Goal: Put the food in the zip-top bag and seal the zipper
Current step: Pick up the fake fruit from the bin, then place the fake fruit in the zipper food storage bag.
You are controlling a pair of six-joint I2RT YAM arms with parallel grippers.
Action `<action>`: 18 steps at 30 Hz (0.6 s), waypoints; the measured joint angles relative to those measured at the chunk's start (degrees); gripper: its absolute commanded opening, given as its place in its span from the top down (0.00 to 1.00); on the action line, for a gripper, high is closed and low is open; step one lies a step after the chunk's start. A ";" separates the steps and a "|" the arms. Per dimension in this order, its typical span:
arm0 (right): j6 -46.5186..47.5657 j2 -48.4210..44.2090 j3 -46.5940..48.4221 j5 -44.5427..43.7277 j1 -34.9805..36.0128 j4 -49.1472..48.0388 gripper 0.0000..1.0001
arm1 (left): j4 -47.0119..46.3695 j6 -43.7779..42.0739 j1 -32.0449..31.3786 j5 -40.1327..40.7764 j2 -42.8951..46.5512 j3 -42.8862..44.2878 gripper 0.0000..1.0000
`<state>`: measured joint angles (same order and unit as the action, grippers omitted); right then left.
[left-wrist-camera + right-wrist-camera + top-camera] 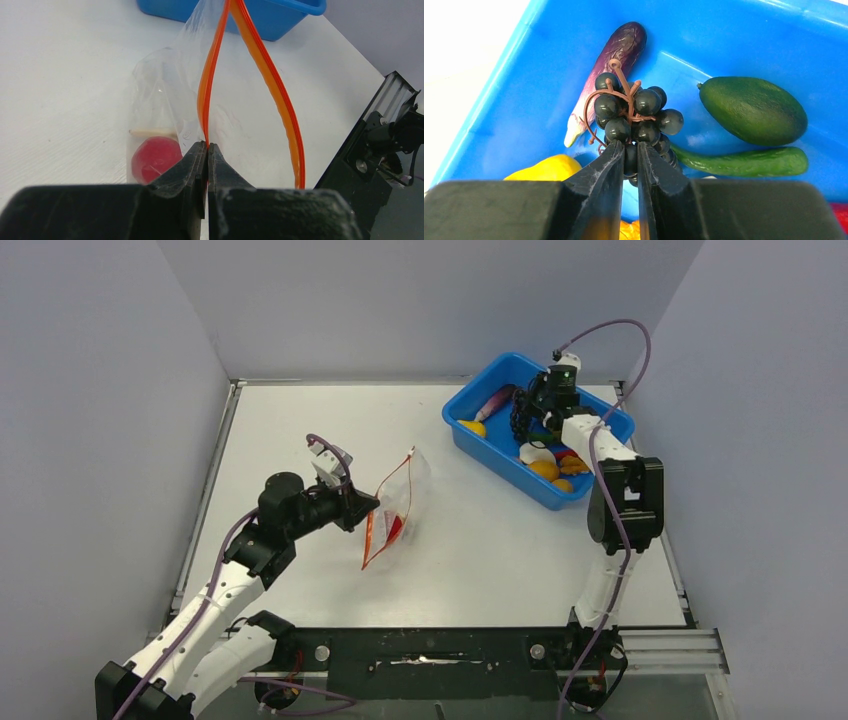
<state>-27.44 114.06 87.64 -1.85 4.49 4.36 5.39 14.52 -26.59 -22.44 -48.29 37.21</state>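
right fingers point(596, 185) hide part of the grapes point(634, 112).

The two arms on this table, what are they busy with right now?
The left claw pinches one side of the zipper and holds the zip-top bag open on the table; a red ball already lies inside. The right claw is down in the blue tub, shut on the dark grapes. The eggplant and a green oval piece lie in the tub beside them. The bag is not sealed yet.
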 measured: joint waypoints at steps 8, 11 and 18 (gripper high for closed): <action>2.10 -6.82 -3.78 0.00 0.00 0.94 0.94 | 0.00 -0.15 0.09 0.87 0.00 0.00 1.00; 3.30 -9.90 -3.78 -0.02 0.00 2.12 0.94 | -0.02 0.46 0.09 1.18 0.00 0.00 1.00; 6.05 -17.40 -3.58 0.13 0.11 5.79 0.94 | -0.11 3.63 0.09 1.11 -0.61 0.79 1.00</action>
<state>-21.39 96.66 84.05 -1.72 4.60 10.15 5.28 18.15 -26.50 -21.32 -48.90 38.00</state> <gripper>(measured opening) 0.135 0.015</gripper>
